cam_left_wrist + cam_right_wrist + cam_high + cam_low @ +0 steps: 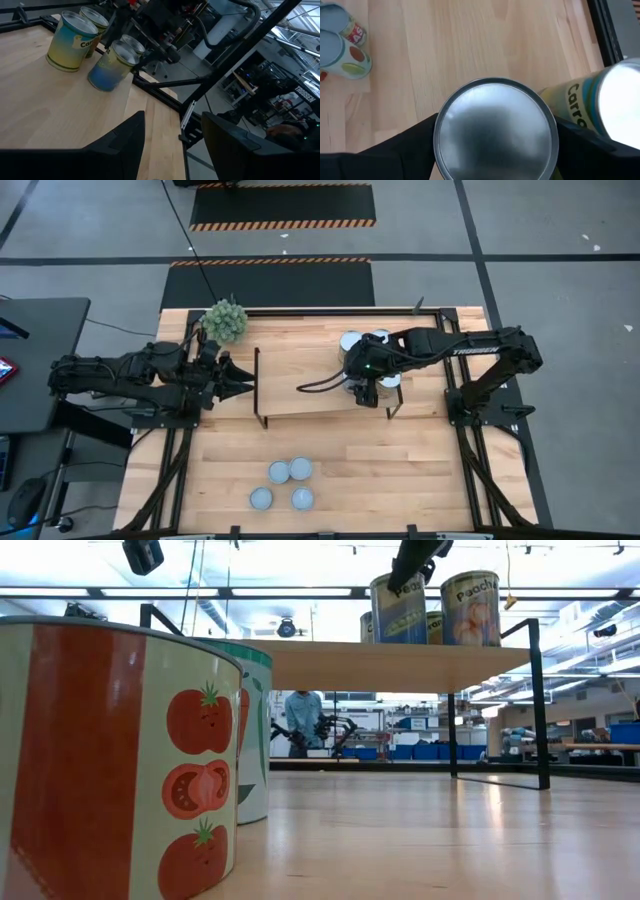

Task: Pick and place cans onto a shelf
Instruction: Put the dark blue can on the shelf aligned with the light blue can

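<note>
The light-wood shelf stands mid-table on thin black end frames. Three silver-topped cans stand on its right end. My right gripper is above that end, shut on a fourth silver-topped can with a blue label, which also shows in the left wrist view and the low view. Several pale-blue-topped cans stand on the table near its front edge. My left gripper is open and empty, level at the shelf's left end. My right gripper pinches the blue-labelled can between its two fingers, one on each opposite side of the wall just below the top rim. The fingers come from above, pointing down. The can is slightly tilted, its bottom at the shelf board. Whether it rests there does not show.
A green ball-shaped plant sits at the table's far left corner. A carrot-labelled can stands right beside the held one. Tomato-labelled cans fill the low view's left. The shelf's left half and the table under it are bare wood.
</note>
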